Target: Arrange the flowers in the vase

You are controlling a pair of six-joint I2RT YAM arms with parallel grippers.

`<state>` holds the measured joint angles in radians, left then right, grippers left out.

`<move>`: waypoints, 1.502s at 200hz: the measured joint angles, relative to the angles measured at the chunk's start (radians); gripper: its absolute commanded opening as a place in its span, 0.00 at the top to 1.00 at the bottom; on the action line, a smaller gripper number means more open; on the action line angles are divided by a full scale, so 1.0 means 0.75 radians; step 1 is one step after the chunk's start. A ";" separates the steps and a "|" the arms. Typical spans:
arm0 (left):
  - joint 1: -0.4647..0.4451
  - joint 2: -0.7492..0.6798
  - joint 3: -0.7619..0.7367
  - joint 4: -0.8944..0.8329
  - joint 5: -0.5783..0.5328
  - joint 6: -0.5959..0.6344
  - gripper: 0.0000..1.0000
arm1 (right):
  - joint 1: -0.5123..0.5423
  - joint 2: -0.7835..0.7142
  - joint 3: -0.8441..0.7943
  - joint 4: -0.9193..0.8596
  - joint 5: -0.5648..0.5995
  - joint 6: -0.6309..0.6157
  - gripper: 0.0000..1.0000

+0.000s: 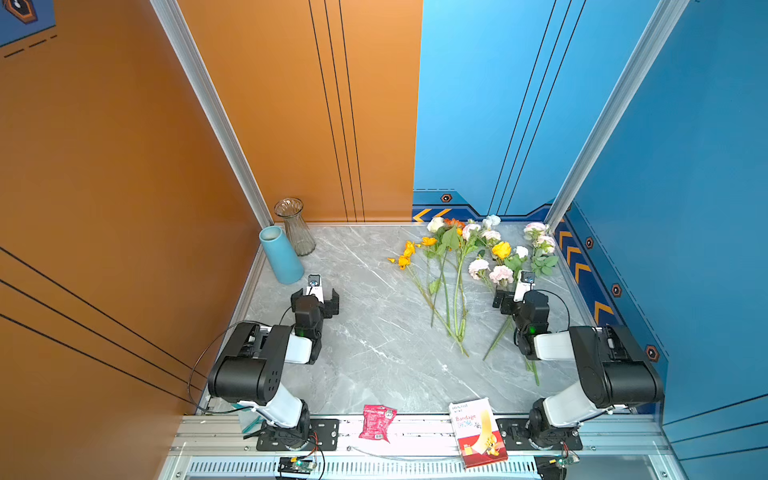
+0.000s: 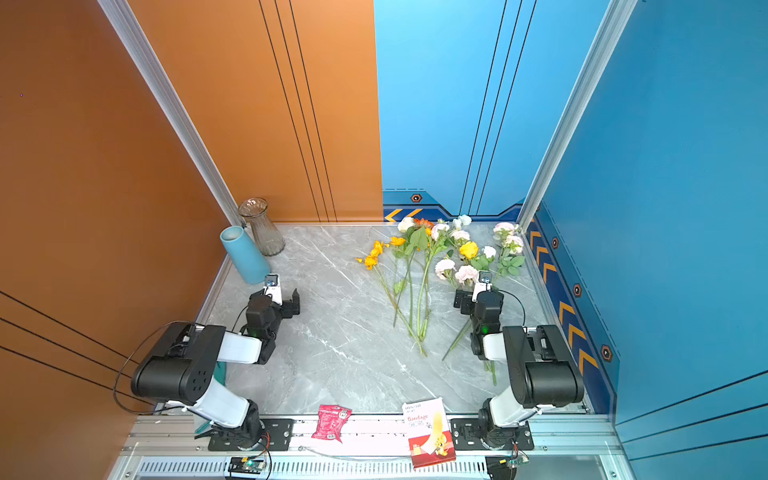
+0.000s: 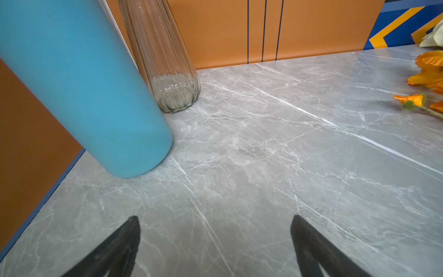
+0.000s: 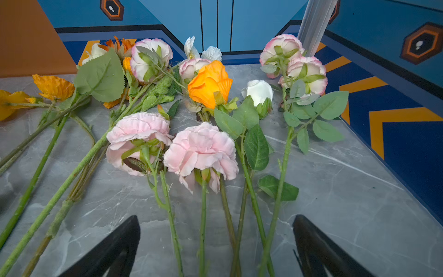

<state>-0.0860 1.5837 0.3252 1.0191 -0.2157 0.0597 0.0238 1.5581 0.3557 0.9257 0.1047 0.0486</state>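
Note:
The flowers (image 1: pixel 500 249) (image 2: pixel 468 249) lie flat at the back right of the marble table, heads toward the back wall: orange, yellow, white and pink blooms on long green stems. A clear ribbed glass vase (image 1: pixel 297 228) (image 2: pixel 262 228) (image 3: pixel 163 48) stands empty in the back left corner, with a blue vase (image 1: pixel 280 257) (image 2: pixel 245 257) (image 3: pixel 84 84) just in front of it. My left gripper (image 1: pixel 315 300) (image 2: pixel 276 301) (image 3: pixel 215 218) is open and empty, close before the blue vase. My right gripper (image 1: pixel 517 299) (image 2: pixel 478 299) (image 4: pixel 217 217) is open over several stems, below two pink blooms (image 4: pixel 201 148).
A red snack packet (image 1: pixel 377 422) and a red-and-white bandage box (image 1: pixel 478 432) rest on the front rail. The orange wall runs close along the left of the vases, the blue wall close beside the flowers. Bare grey tabletop (image 1: pixel 365 332) lies between the arms.

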 measured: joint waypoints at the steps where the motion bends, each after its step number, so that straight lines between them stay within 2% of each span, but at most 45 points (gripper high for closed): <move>1: 0.000 0.000 0.000 0.000 0.000 0.000 0.02 | 0.000 0.000 0.000 0.000 0.000 0.000 0.00; 167: 0.030 0.000 0.036 -0.060 -0.025 -0.045 0.00 | -0.015 0.000 0.001 0.001 -0.045 0.003 0.00; 183: 0.030 -0.008 0.036 -0.065 -0.013 -0.039 0.03 | 0.007 -0.002 -0.016 0.037 -0.034 -0.007 0.00; 201: 0.014 -0.072 0.025 -0.085 -0.021 -0.030 0.00 | 0.050 -0.074 -0.091 0.070 0.002 -0.015 0.00; 218: -0.038 -0.191 0.006 -0.118 -0.085 -0.014 0.02 | 0.061 -0.219 -0.129 0.022 0.035 -0.016 0.00; 239: -0.129 -0.382 0.039 -0.291 -0.195 -0.003 0.02 | 0.079 -0.430 -0.068 -0.180 0.043 -0.016 0.00; 260: -0.159 -0.526 0.171 -0.566 -0.261 -0.068 0.02 | 0.175 -0.585 0.100 -0.434 0.036 -0.015 0.00; 281: -0.149 -0.598 0.319 -0.834 -0.308 -0.167 0.02 | 0.305 -0.633 0.328 -0.660 0.007 -0.006 0.00; 300: -0.111 -0.568 0.522 -1.147 -0.316 -0.261 0.02 | 0.448 -0.588 0.585 -0.844 -0.009 0.004 0.00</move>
<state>-0.1696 1.1580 0.7170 0.1589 -0.4530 -0.1364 0.3599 1.1172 0.7948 0.2924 0.0982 0.0517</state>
